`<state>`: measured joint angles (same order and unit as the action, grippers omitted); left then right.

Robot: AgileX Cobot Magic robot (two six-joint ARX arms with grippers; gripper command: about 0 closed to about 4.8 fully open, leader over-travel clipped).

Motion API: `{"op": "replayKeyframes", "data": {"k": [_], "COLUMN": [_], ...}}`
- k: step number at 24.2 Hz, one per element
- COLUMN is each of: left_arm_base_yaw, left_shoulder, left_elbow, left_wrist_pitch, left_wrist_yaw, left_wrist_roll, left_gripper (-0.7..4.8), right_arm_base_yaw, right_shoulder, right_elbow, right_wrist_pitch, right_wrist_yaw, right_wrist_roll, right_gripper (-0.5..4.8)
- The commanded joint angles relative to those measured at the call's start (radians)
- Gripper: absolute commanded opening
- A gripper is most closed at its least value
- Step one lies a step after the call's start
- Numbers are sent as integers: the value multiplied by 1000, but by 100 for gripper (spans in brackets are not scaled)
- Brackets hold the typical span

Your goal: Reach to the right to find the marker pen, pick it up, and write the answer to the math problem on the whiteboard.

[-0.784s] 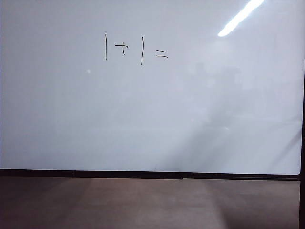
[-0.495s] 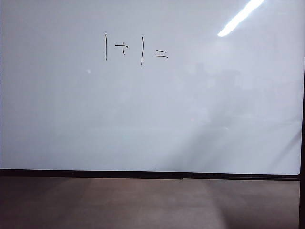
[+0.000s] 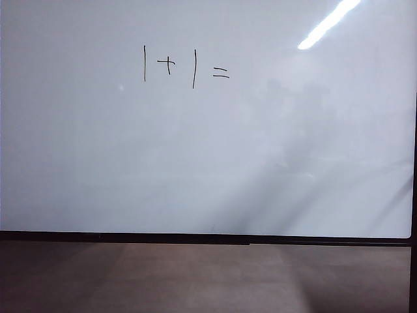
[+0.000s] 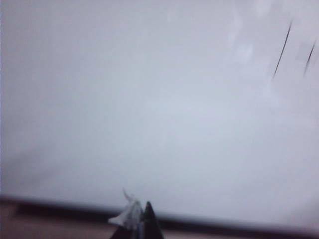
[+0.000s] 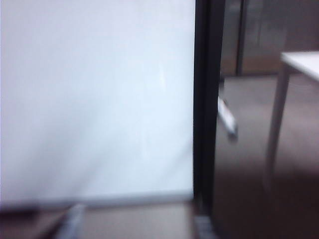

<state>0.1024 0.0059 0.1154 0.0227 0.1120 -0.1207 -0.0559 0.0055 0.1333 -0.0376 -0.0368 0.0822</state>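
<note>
Exterior view shows the whiteboard (image 3: 208, 163) filling nearly everything, with the sum (image 3: 186, 67) written high on it and left of its middle; the space right of the equals sign is bare, so the answer is not yet written. Neither arm appears there, which suggests both hang back below the board. In the left wrist view the left end effector (image 4: 142, 224) shows only as dark tips at the board's lower edge, seemingly pressed together with a pale scrap (image 4: 127, 214) clinging beside them; it is rising, though the task sends the other arm for the pen. Two strokes of the sum sit far up the board from it. In the right wrist view the camera faces the board's right edge (image 5: 202, 99), probably because the pen must be sought beyond it. A pale stick-like object (image 5: 227, 117) past that edge may be the marker, but blur leaves it unsure. The right end effector (image 5: 72, 221) is a grey smear below the board, and it is partly spread. A table leg (image 5: 275, 124) stands farther right.
</note>
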Motion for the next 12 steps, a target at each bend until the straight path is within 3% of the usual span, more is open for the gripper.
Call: {"op": "replayKeyframes", "data": {"k": [1, 6, 12], "left_arm_base_yaw": [0, -1, -51], "left_shoulder": [26, 125, 329], "left_elbow": [131, 318, 478], "left_wrist_pitch": [-61, -118, -119], "left_wrist_yaw": [5, 58, 125], "left_wrist_roll": [-22, -18, -17], "left_gripper": [-5, -5, -5], "right_arm_base_yaw": [1, 0, 0], "right_shoulder": [18, 140, 338], "right_elbow": [154, 393, 607], "right_wrist_pitch": [-72, -135, -67], "right_wrist_yaw": [-19, -45, -77], "right_wrist_roll": [-19, -59, -56], "right_gripper": [431, 431, 431]}}
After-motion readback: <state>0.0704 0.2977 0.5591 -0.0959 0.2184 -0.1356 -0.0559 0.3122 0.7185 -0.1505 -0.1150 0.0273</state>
